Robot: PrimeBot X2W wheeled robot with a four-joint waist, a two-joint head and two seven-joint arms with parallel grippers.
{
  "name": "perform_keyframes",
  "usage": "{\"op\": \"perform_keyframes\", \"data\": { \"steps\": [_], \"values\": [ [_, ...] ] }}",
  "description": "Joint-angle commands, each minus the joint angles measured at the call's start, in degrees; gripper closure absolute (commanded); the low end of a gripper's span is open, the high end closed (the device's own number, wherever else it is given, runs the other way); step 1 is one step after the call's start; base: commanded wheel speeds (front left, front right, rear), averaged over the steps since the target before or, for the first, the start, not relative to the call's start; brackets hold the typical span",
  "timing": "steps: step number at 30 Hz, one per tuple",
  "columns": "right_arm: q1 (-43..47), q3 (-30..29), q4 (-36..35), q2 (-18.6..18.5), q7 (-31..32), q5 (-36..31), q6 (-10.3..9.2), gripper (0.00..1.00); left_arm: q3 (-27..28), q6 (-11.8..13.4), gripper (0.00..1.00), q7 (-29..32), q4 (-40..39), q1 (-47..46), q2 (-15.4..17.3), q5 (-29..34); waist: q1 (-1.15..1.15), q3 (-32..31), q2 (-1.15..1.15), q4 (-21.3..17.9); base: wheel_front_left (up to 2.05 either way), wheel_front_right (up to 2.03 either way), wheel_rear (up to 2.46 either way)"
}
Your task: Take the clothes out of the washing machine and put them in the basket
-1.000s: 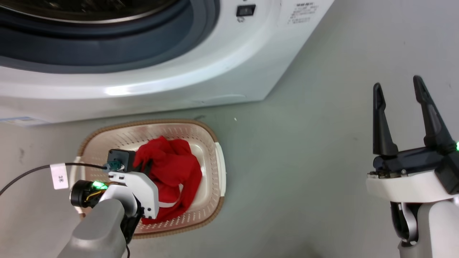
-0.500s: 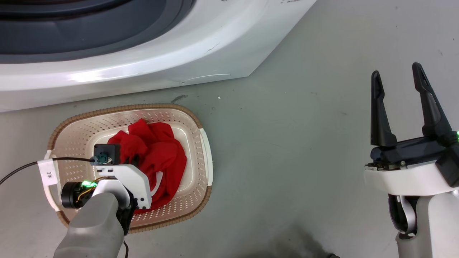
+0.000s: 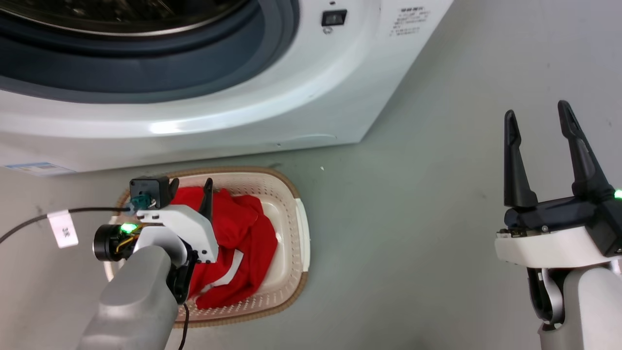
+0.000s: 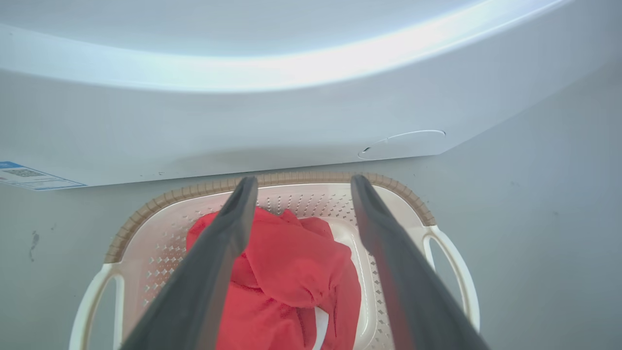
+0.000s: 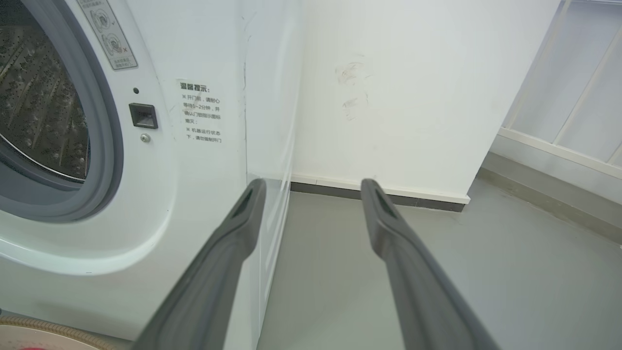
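Left gripper (image 4: 303,182) has let go and risen, fingers spread empty over the clothes (image 3: 243,233) lying in the basket (image 3: 291,194); deposit judged complete.

The basket (image 3: 252,171) sits on the floor (image 3: 413,218) just in front of the washing machine (image 3: 243,112), below its porthole and on our left side, and the clothes (image 3: 243,228) lie inside it. Our left gripper (image 3: 189,190) hangs over the basket above the clothes, fingers spread and pointing towards the machine's front. Our right gripper (image 3: 536,111) stands well off to the right over the floor, fingers apart with nothing between them, the machine's right corner ahead on its left and the wall (image 5: 413,97) behind.
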Motion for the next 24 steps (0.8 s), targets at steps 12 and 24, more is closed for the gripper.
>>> {"op": "perform_keyframes", "data": {
  "steps": [12,24],
  "values": [
    [3.9,-2.04,2.31,0.06,-0.09,-1.03,-0.06,0.0,10.44,0.04,0.0,-0.14,-21.0,12.14,-2.17,10.34,0.0,-12.37,0.0,6.81,0.0,0.0,0.0],
    [8.34,-2.03,3.16,0.06,-0.09,-0.59,-0.06,0.0,17.96,2.01,0.0,-0.14,-39.62,25.01,-4.46,20.34,0.0,-19.42,0.0,8.27,0.0,0.0,0.0]
  ]
}}
